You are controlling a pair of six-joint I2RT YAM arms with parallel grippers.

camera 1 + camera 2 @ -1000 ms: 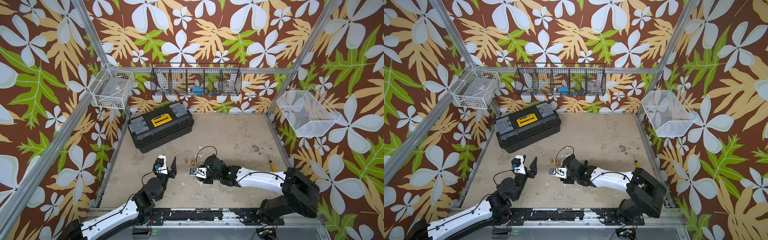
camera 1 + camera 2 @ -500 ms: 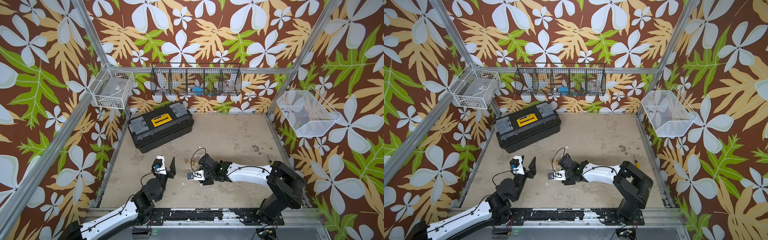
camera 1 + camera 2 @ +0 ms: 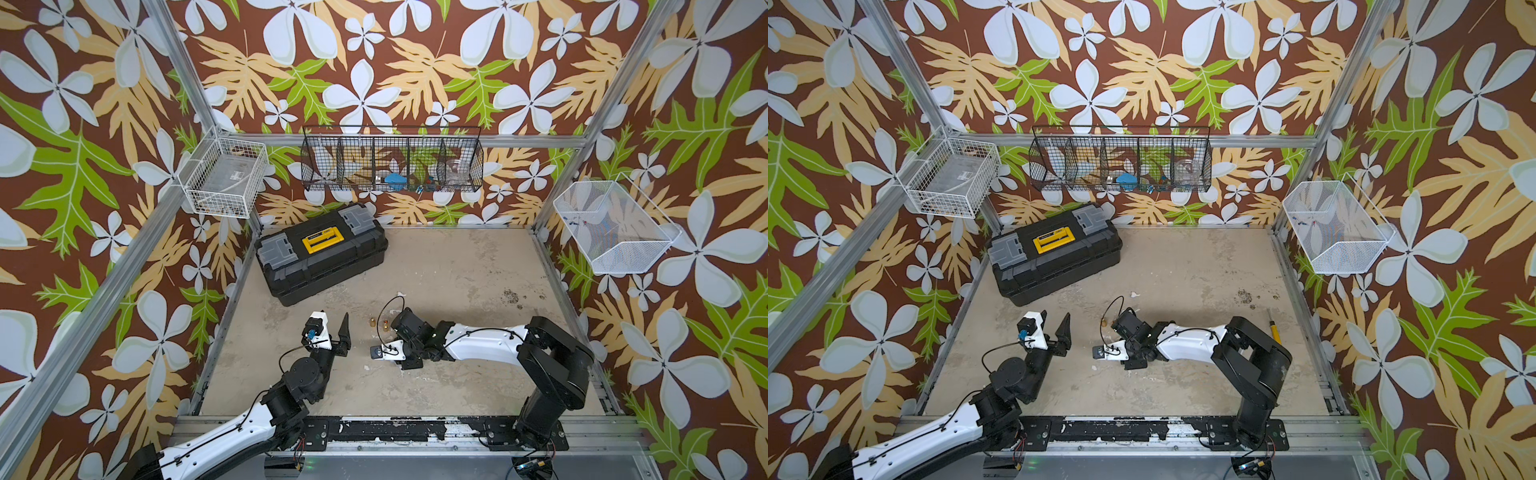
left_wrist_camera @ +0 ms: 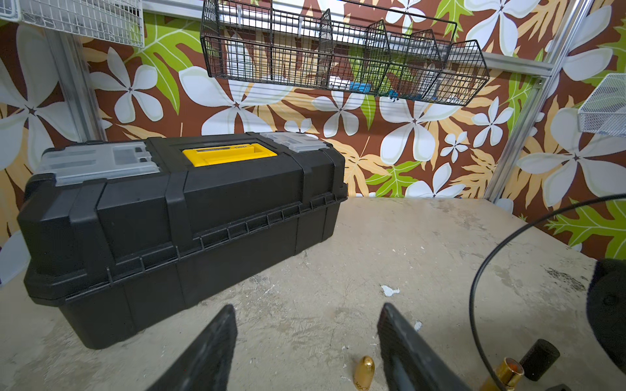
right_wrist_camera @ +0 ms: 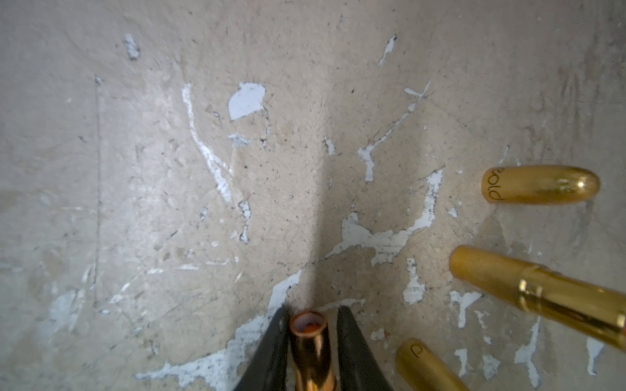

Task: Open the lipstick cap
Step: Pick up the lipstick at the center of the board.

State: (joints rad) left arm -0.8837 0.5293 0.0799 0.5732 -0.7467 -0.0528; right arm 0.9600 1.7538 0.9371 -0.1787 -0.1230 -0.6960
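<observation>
High on the left wall, a white wire basket [image 3: 224, 178]. Below it, at the back left of the table [image 3: 457, 266], a shut black toolbox [image 3: 320, 251] with a yellow handle.

Just in front of the toolbox, the left hand [image 4: 306, 308], well above the table and facing the toolbox and back wall. Fingers [image 4: 210, 348] spread wide, nothing between them.

Just right of it in a top view, a gold cap [image 3: 372, 321], off the lipstick and apart from both hands. In the left wrist view, bullet-shaped and upright on the table.

Right beside the cap, near the middle of the table, the lipstick tube [image 5: 310, 352], uncapped, its open end reddish inside. Pinched between the two black fingers [image 5: 271, 355] of the right hand [image 5: 311, 321], closed snugly on it.

In the right wrist view, three gold pieces on the scuffed table beside the held tube: a lettered cap [image 5: 540, 184], a long gold tube [image 5: 542, 294] with a shiny collar, and a rounded gold piece [image 5: 423, 362] cut by the frame edge. No telling which of them matches the cap from the top view.

On the back wall, a black wire rack [image 3: 390, 160] with small items in its compartments.

Further right, past the right arm [image 3: 478, 340], a yellow-handled tool [image 3: 1274, 330] flat near the table's right edge. On the right wall, a white mesh basket [image 3: 615, 228].
</observation>
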